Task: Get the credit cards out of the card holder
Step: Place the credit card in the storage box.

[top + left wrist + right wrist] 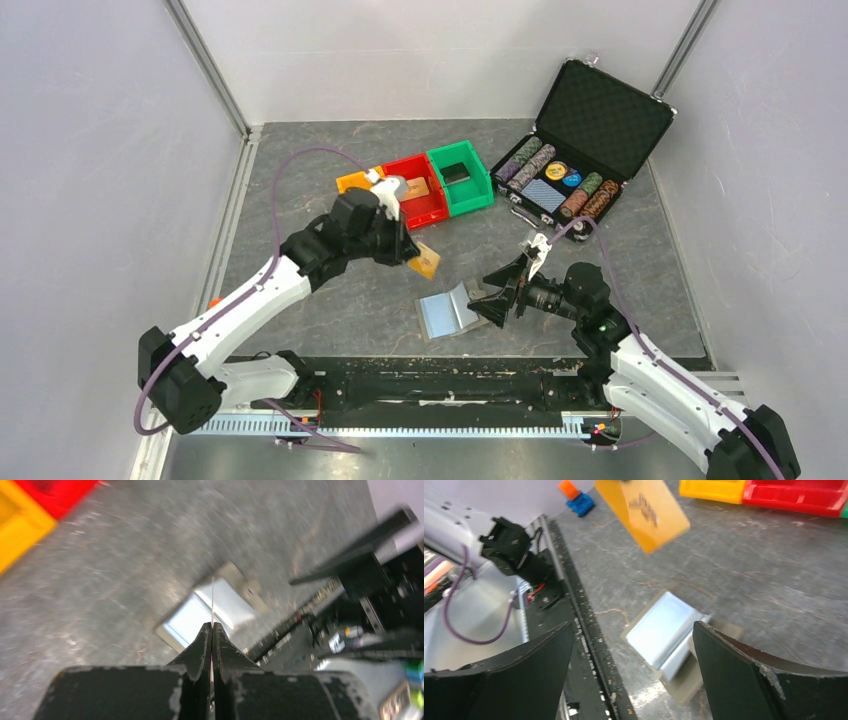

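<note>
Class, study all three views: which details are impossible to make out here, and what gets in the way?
- Print on the orange card: motion-blurred in the right wrist view, and the top edge cuts the card off.
- Card's face, left wrist view: edge-on in the shut left end effector, only a thin line.
- Any cards inside the card holder: too small from above, blurred in both wrist views.

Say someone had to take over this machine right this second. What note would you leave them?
Left fingers: shut on an orange card, held up off the table.
Right fingers: open, holding nothing, beside the card holder.
Card holder: lying open on the table, light-blue panels up.
Done: the orange card is out; what looks like another lies in the red bin.
Left: set the orange card down, probably in a bin; whether the holder hides more cards, I cannot tell.
</note>
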Tool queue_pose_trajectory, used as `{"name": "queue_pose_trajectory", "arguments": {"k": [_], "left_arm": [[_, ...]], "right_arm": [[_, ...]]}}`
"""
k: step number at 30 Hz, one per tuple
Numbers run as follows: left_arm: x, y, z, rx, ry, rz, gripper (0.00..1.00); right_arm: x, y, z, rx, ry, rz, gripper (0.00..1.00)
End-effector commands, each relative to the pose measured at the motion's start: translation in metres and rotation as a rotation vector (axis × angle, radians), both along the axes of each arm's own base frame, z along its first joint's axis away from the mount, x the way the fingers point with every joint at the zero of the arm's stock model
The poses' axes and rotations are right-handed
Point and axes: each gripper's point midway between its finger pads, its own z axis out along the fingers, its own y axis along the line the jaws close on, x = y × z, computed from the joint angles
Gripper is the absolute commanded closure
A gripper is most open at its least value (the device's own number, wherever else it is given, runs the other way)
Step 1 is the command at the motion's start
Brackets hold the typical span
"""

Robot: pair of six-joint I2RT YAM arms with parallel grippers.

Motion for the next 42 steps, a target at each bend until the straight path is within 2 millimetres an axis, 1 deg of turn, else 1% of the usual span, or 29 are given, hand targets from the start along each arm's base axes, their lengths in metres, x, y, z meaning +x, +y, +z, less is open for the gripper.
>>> {"name": "queue_pose_trajectory", "arguments": {"k": [1, 2, 5, 8, 11, 15, 18, 22, 24, 30, 32, 38, 42], "left_arm": [[0.063, 0.037, 0.016, -0.01, -0.022, 0.311, 0.98], [0.071, 0.041, 0.014, -0.015, -0.01, 0.341, 0.98], [0.095, 0.051, 0.013, -0.038, -0.008, 0.423, 0.98], [0.122, 0.063, 0.018, -0.029, -0.068, 0.514, 0.98], [0.151, 0.066, 0.027, -0.053, -0.128, 0.573, 0.98], [0.188, 0.063, 0.033, -0.09, -0.166, 0.626, 0.98], [0.213, 0.054, 0.034, -0.125, -0.162, 0.62, 0.98], [0.238, 0.045, 0.017, -0.131, -0.117, 0.637, 0.98], [0.246, 0.041, 0.009, -0.132, -0.122, 0.639, 0.98], [0.264, 0.042, -0.013, -0.118, -0.11, 0.689, 0.98], [0.269, 0.047, -0.02, -0.09, -0.1, 0.715, 0.98], [0.284, 0.058, -0.034, -0.083, -0.068, 0.771, 0.98], [0.289, 0.057, -0.04, -0.094, -0.048, 0.78, 0.96]], "right_arm": [[0.022, -0.018, -0.017, -0.066, -0.017, -0.165, 0.04], [0.022, -0.02, -0.021, -0.072, -0.011, -0.177, 0.02], [0.023, -0.023, -0.029, -0.076, 0.008, -0.2, 0.02], [0.023, -0.025, -0.031, -0.073, 0.015, -0.215, 0.02], [0.022, -0.025, -0.032, -0.069, 0.019, -0.215, 0.02], [0.018, -0.024, -0.039, -0.092, 0.026, -0.189, 0.02], [0.017, -0.028, -0.043, -0.148, 0.014, -0.182, 0.02], [0.019, -0.034, -0.041, -0.158, 0.003, -0.214, 0.02], [0.019, -0.034, -0.038, -0.142, 0.007, -0.221, 0.02], [0.014, -0.03, -0.033, -0.128, 0.011, -0.185, 0.02], [0.014, -0.031, -0.035, -0.142, 0.007, -0.186, 0.02], [0.016, -0.036, -0.036, -0.169, -0.011, -0.208, 0.02], [0.019, -0.037, -0.035, -0.168, -0.01, -0.223, 0.02]]}}
